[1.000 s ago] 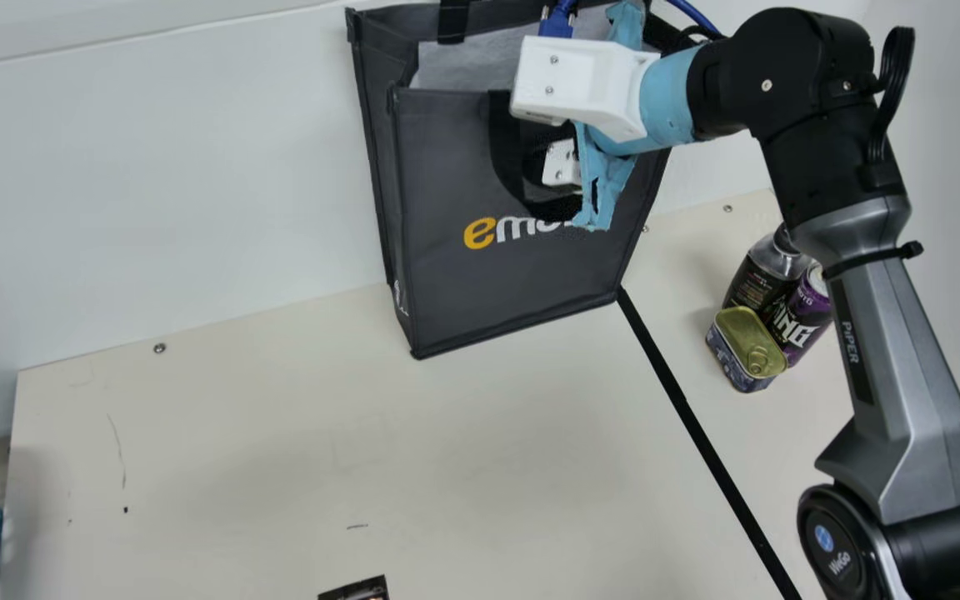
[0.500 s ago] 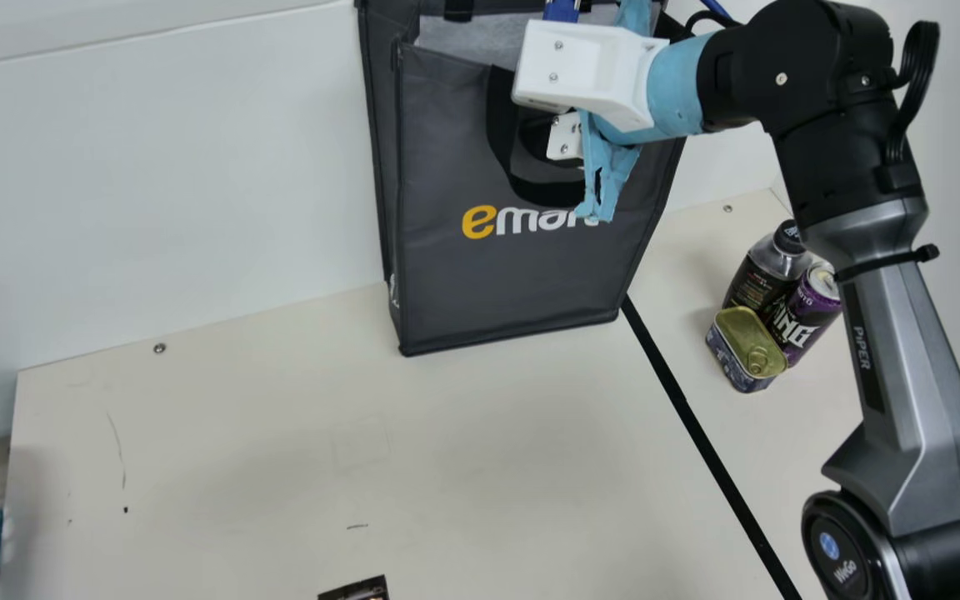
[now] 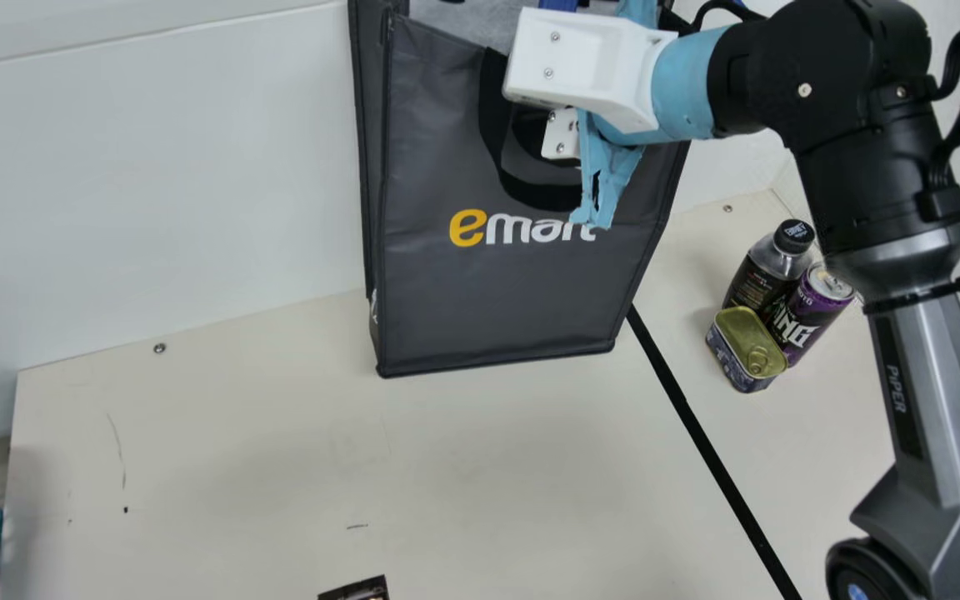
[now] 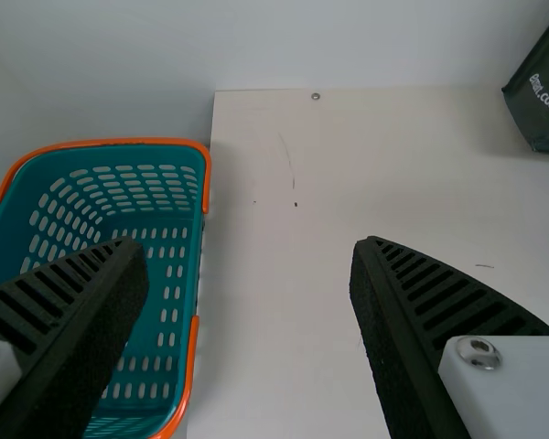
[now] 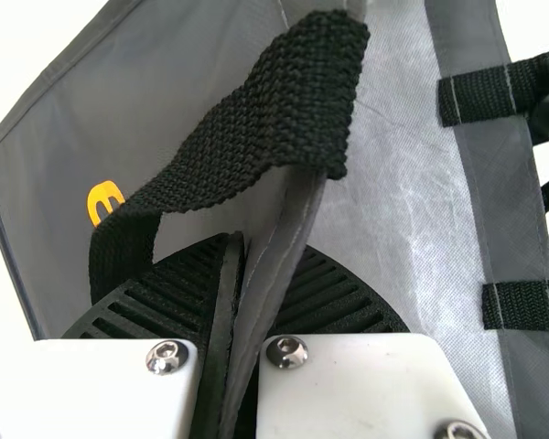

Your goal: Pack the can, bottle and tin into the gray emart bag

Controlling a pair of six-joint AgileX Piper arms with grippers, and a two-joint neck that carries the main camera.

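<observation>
Main view: one gray emart bag, high on the desk, mouth up, with the right arm reaching across to its rim (we cannot tell whether its base bears weight). One bottle, one can, one tin, bunched beside that arm's forearm, all unpacked. Hazards, as we judge: a low elbow clipping the bottle's cap; a grasp at one item toppling its neighbour.

Left wrist view: one left gripper, spread wide, holding nothing; one teal basket nearby, which a low sweep might knock.

Right wrist view: one right gripper, closed on the bag's front wall, handle strap looped close by. Hazards: thin cloth creeping out of a one-sided hold; the bag twisting, its mouth folding; the strap snagging a finger at release and dragging the bag over.
</observation>
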